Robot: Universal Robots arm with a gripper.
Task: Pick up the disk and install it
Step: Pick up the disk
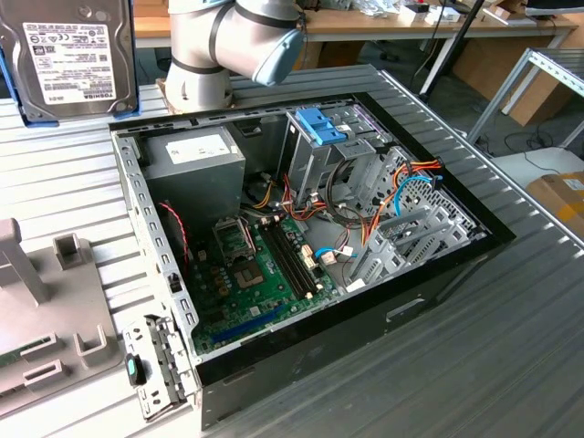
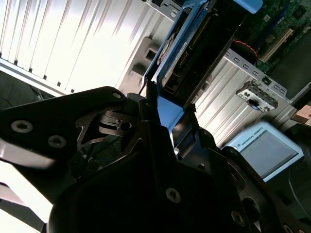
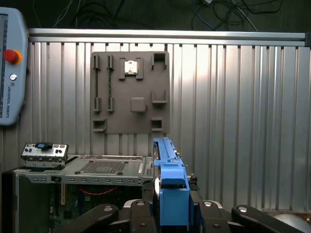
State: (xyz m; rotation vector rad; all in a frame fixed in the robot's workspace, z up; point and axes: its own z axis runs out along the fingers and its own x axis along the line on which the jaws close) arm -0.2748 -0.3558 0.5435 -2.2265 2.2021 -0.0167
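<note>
The disk (image 1: 68,55) is a dark grey drive with a white label in a light blue bracket, standing face-on at the exterior view's upper left, above the ribbed table and left of the open computer case (image 1: 438,274). In both wrist views it appears edge-on, its blue bracket (image 3: 167,189) rising out of my gripper (image 3: 170,216). The gripper (image 2: 170,116) is shut on the disk (image 2: 187,53), with one black finger (image 2: 150,104) on each side of the bracket's end. The case's tall metal drive cage (image 1: 315,151) stands at the back of the case.
Inside the case lie a grey power-supply box (image 1: 196,151), the motherboard (image 1: 260,274) and loose cables (image 1: 401,196). A grey fixture board (image 3: 131,92) rests on the table beside the case. A teach pendant (image 3: 9,73) lies at the table's edge. The arm's base (image 1: 196,64) stands behind the case.
</note>
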